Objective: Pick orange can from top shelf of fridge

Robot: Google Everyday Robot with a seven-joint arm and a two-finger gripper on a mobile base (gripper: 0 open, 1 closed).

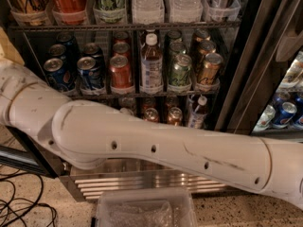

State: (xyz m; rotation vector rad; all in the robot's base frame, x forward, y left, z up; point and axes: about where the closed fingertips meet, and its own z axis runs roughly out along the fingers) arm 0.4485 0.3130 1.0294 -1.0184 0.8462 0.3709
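Observation:
The orange can (120, 73) stands upright at the front of the middle shelf (142, 96), between a blue can (90, 73) and a clear bottle (152, 66). A green can (180, 71) and a gold can (209, 70) stand further right. The fridge (239, 65) is open in front of me. My white arm (156, 148) crosses the view below this shelf, from lower right to the left edge. Only a tan sliver of my gripper (6, 46) shows at the left edge, left of the cans and apart from the orange can.
The rack above (142, 26) holds tall cans and water bottles. Under the middle shelf are more cans (174, 115) and a small bottle (197, 111). A clear plastic bin (147, 211) lies on the floor before the steel grille (142, 181). Cables (19, 205) lie at lower left.

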